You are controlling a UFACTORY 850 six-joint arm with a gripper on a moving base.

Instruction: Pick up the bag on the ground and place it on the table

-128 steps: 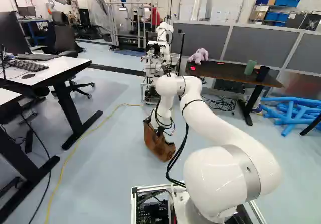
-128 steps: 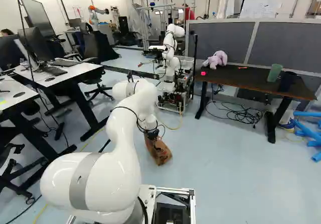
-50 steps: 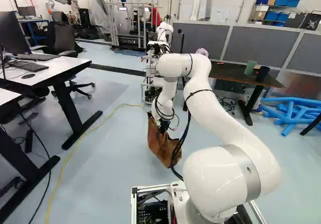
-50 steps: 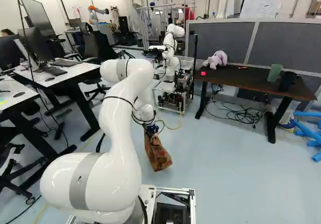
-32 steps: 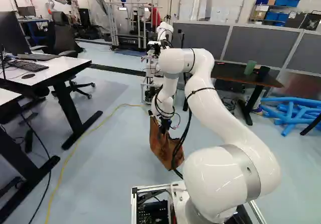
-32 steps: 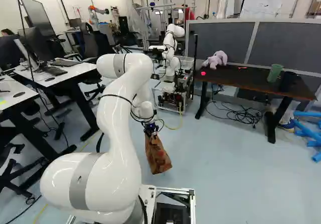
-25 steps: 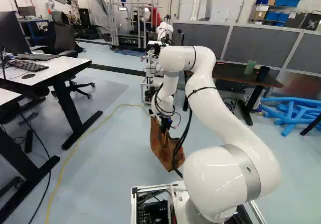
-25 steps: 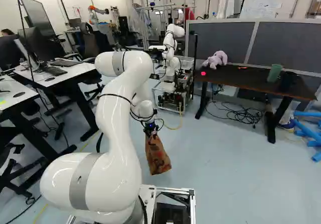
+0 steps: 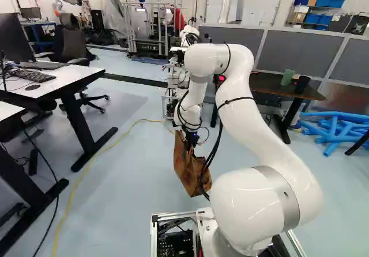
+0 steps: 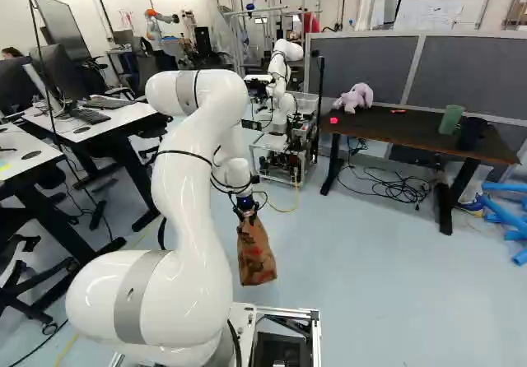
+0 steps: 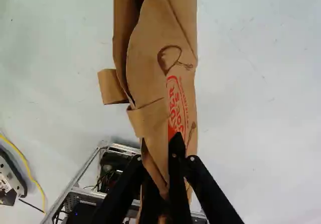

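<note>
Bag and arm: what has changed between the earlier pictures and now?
The arm has risen and drawn back toward the base, bringing the bag with it in the tool; the bag hangs more upright in the right base view. Nothing was let go. The base, table and stuffed toy stayed put.

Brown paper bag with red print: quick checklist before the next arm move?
1. Jaws shut on the bag: ok, paper between them.
2. Bag bottom off the floor: ok, it hangs clear.
3. Bag over the dark rectangular table: not ok, short of it.
4. Drop spot between the purple plush toy and green cylindrical cup: looks ok, though a small orange item lies toward the back.
5. Black arm cables free of the bag: cannot tell, they cross in front of it in the left base view.
</note>
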